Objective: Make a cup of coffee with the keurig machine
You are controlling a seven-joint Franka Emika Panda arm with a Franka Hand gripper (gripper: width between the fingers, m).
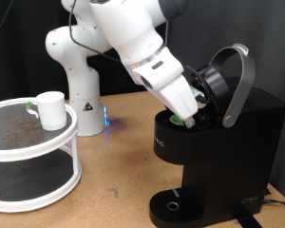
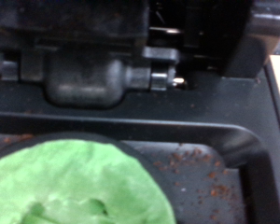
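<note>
The keurig machine (image 1: 218,142) stands at the exterior view's right, with its lid and grey handle (image 1: 239,81) raised. My gripper (image 1: 185,112) reaches down into the open pod chamber, its fingers white against the machine. A green-topped pod (image 1: 178,121) shows right at its tip. In the wrist view the pod's green top (image 2: 70,187) fills the lower part, blurred and close, with a dark curved rim around it and the machine's inner mechanism (image 2: 84,70) beyond. No fingers show in that view. The white cup (image 1: 50,109) stands on the top tier of a round shelf at the left.
The white two-tier round shelf (image 1: 33,157) takes up the exterior view's left. The arm's white base (image 1: 76,76) stands behind it with a blue light. The machine's round drip tray (image 1: 171,204) is bare. Loose coffee grounds (image 2: 201,173) lie inside the machine.
</note>
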